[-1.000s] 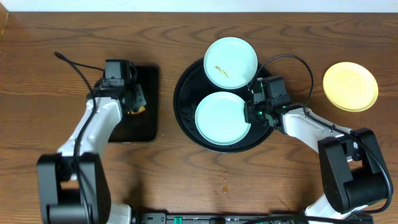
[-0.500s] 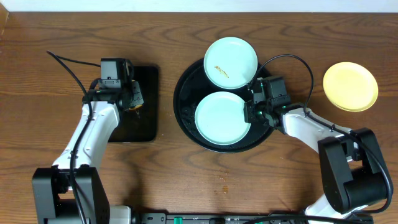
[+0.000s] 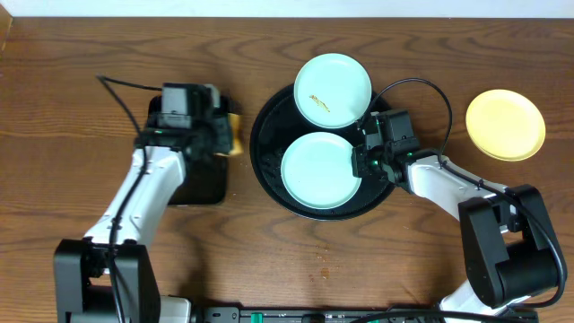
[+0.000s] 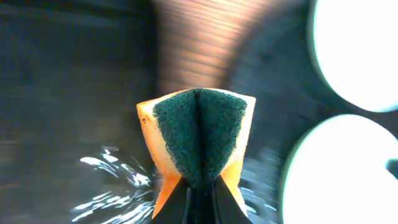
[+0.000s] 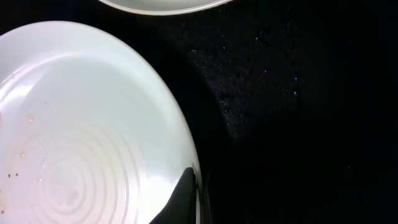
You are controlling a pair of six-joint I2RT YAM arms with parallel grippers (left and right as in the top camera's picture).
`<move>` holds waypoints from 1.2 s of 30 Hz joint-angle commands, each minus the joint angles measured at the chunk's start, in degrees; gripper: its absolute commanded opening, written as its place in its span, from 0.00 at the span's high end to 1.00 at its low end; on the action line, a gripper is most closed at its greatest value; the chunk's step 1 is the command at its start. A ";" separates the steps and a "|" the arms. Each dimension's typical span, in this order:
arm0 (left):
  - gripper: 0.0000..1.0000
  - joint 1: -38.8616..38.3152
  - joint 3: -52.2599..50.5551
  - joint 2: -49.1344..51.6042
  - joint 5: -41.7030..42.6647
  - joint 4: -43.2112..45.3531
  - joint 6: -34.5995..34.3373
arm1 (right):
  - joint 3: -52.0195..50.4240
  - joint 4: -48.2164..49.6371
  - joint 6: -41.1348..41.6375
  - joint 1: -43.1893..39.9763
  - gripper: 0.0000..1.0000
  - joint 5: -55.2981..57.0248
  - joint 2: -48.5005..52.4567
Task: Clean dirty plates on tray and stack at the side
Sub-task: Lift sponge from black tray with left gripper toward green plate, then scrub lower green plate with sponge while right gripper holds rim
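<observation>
Your round tray [image 3: 265, 184] carries the centre mint plate [image 3: 321, 170]. The smeared mint plate [image 3: 333, 90] overlaps its rim at 12 o'clock. The yellow plate [image 3: 505, 124] lies on bare worktop [image 3: 72, 206] at 3 o'clock, well apart. Right hand [image 3: 362, 162]: pinching the centre mint plate's 3 o'clock edge. Left hand [image 3: 224, 136]: clamped on a sponge [image 4: 199, 140] at 9 o'clock, between the rectangular tray [image 3: 211, 175] and the round tray.

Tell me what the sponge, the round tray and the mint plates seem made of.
The sponge: soft orange foam with a dark green fibrous scouring face, folded where it is pinched. The round tray: glossy black, probably plastic or lacquer; it shows speckled glints. The mint plates: smooth glazed ceramic or melamine; shiny, with moulded concentric rings.
</observation>
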 commanded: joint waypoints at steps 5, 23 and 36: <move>0.92 -10.36 0.68 -0.37 2.99 4.24 -1.62 | -0.04 -0.52 0.24 0.39 0.99 1.38 1.36; 0.93 -24.94 0.68 11.26 -17.14 12.04 -0.85 | -0.04 -0.52 0.22 0.72 0.99 1.40 1.36; 0.92 -25.11 0.61 15.89 -10.10 8.70 -0.81 | -0.04 -0.52 0.22 0.72 0.99 1.42 1.36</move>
